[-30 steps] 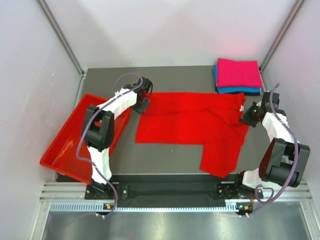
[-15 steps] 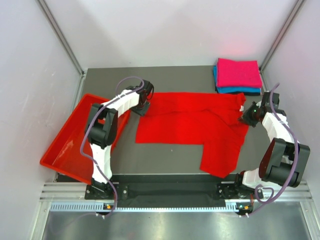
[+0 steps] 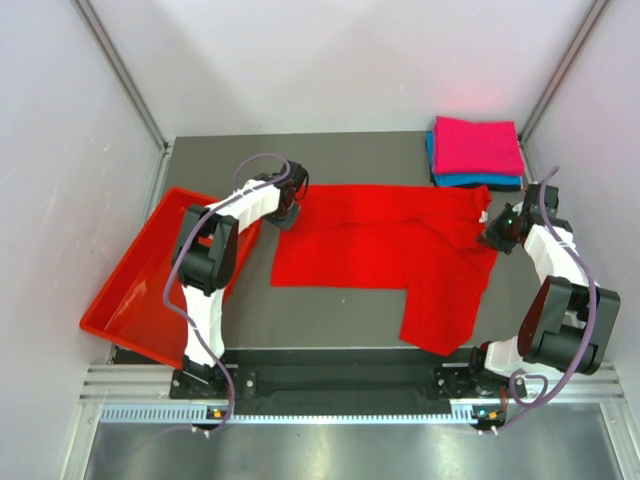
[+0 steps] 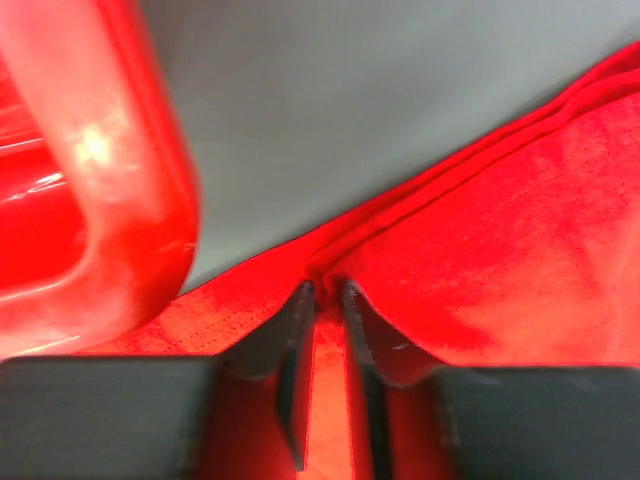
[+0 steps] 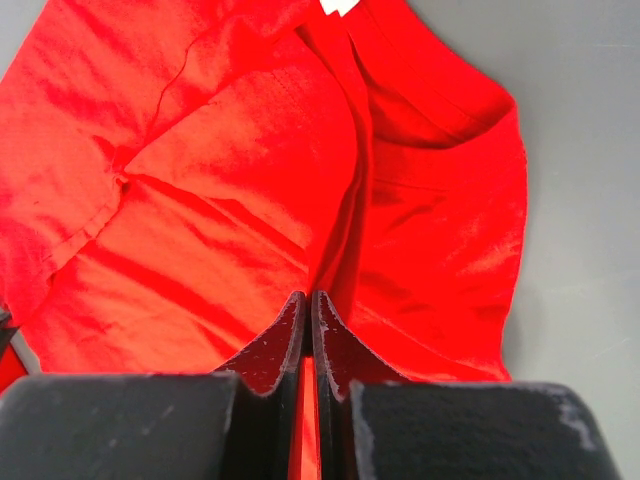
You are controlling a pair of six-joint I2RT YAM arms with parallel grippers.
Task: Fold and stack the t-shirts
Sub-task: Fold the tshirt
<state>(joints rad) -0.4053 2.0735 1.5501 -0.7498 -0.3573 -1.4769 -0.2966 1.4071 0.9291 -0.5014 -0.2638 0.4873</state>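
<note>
A bright red t-shirt (image 3: 385, 245) lies spread on the grey table, one part hanging toward the front edge (image 3: 445, 315). My left gripper (image 3: 288, 208) sits at its far-left corner. In the left wrist view its jaws (image 4: 325, 290) stand narrow, pinching a small ridge of the red t-shirt (image 4: 520, 230). My right gripper (image 3: 496, 232) is at the shirt's right edge. Seen from the right wrist, its fingers (image 5: 308, 297) are pressed together on a raised fold of the red cloth (image 5: 230, 170). At the back right, a folded magenta-pink t-shirt (image 3: 477, 145) rests on a teal-blue one (image 3: 465, 180).
A rigid red plastic tray (image 3: 125, 295) lies at the table's left edge, its rim (image 4: 100, 190) close beside my left gripper. Bare grey table (image 3: 340, 315) shows in front of the shirt. White walls enclose the back and sides.
The left jaws have narrowed onto the shirt's corner, and the left arm's elbow has shifted slightly. The right arm and the shirt have not moved.
</note>
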